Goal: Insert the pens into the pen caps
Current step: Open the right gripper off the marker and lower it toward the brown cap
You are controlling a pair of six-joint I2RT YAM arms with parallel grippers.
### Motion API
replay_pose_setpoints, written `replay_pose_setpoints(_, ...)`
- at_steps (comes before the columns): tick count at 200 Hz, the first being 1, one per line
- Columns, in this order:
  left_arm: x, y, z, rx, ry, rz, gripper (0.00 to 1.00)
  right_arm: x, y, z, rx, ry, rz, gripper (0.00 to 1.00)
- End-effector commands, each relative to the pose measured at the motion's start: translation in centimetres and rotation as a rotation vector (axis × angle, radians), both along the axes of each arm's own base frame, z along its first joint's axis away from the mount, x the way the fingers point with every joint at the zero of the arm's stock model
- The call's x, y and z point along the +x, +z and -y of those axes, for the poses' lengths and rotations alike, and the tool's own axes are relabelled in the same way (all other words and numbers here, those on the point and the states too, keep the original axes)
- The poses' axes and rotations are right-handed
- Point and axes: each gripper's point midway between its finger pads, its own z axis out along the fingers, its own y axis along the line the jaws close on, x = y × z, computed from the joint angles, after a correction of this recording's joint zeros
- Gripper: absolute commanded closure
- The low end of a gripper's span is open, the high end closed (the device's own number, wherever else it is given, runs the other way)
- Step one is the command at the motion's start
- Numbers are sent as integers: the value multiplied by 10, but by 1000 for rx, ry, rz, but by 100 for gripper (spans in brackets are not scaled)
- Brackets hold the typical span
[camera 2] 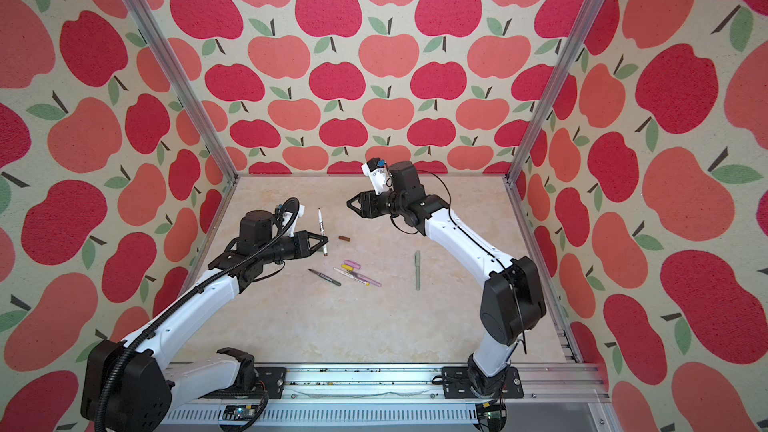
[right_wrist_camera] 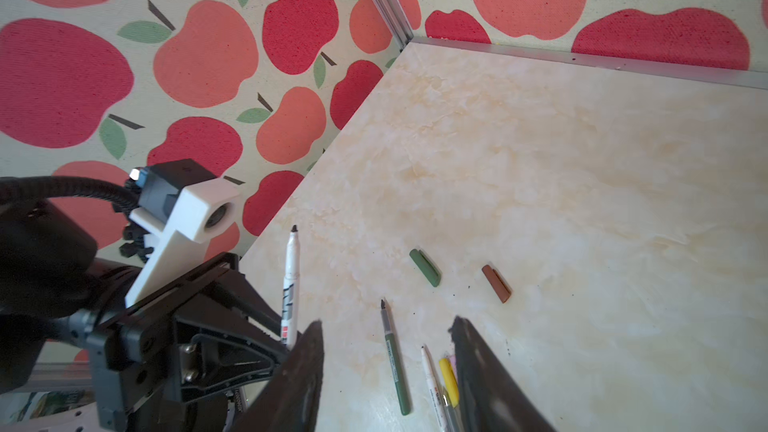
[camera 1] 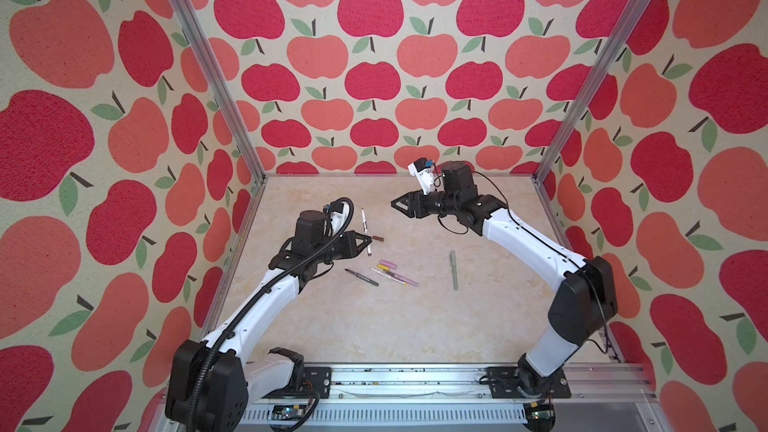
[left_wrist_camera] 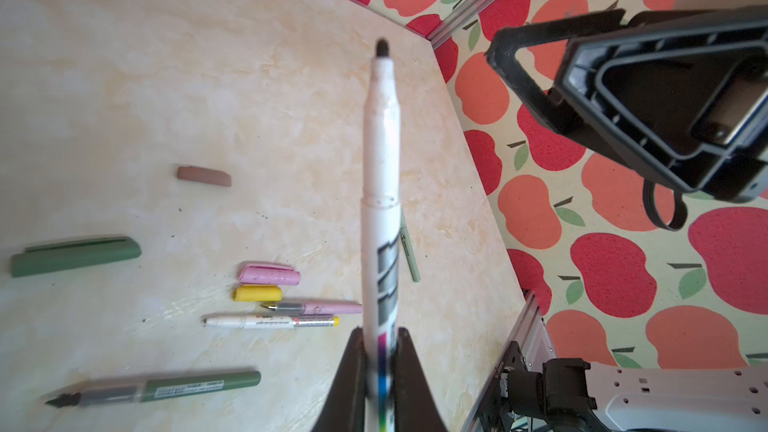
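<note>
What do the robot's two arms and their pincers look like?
The left arm and right arm have smooth white shells between chunky black joints. The left gripper and right gripper are black, with triangular open-framed fingers. A ribbed black hose runs along the left one, a thin black cable along the right. White camera mounts sit at the wrists.

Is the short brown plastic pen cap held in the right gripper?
No, the brown cap lies loose on the marbled tabletop, while the right gripper hangs apart from it, open and empty.
</note>
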Motion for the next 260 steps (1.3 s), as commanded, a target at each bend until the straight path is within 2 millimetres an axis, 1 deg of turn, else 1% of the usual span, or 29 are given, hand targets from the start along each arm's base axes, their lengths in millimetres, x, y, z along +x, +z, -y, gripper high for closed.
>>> replay_pose_setpoints(1,-16,-28,-19,38,57,-103,100,-3,-58,-1,-257,46,-37,47)
replay_pose_setpoints(6,-18,-25,-22,33,68,-87,100,-2,-65,-4,-286,54,-37,47)
replay_pose_setpoints(44,-27,-31,-43,34,150,-84,99,4,-112,-25,-457,111,-51,44)
replay_pose_setpoints(62,-31,-32,-51,37,177,-75,99,8,-129,-34,-509,129,-59,44)
replay_pose_setpoints(77,-32,-33,-57,36,198,-67,99,9,-138,-41,-523,134,-106,43)
replay_pose_setpoints(85,-33,-33,-59,34,204,-64,99,8,-136,-49,-503,127,-146,42)
replay_pose_setpoints(90,-34,-33,-61,33,208,-60,99,6,-140,-50,-498,121,-181,42)
replay_pose_setpoints(91,-34,-33,-61,32,210,-61,99,6,-137,-54,-483,127,-185,41)
replay_pose_setpoints(95,-34,-34,-62,33,213,-60,99,3,-136,-58,-465,125,-207,41)
replay_pose_setpoints(120,-36,-35,-67,32,231,-52,99,-7,-141,-78,-383,71,-331,36)
replay_pose_setpoints(147,-35,-35,-70,30,235,-46,99,-13,-150,-90,-309,-6,-468,35)
replay_pose_setpoints(171,-35,-34,-69,25,231,-41,99,-13,-157,-101,-220,-54,-565,34)
replay_pose_setpoints(196,-36,-32,-69,20,231,-33,99,-10,-170,-106,-181,-88,-643,33)
replay_pose_setpoints(210,-36,-31,-70,20,235,-32,99,-8,-175,-107,-166,-103,-659,33)
replay_pose_setpoints(260,-36,-31,-71,23,238,-35,99,3,-197,-102,-139,-147,-732,32)
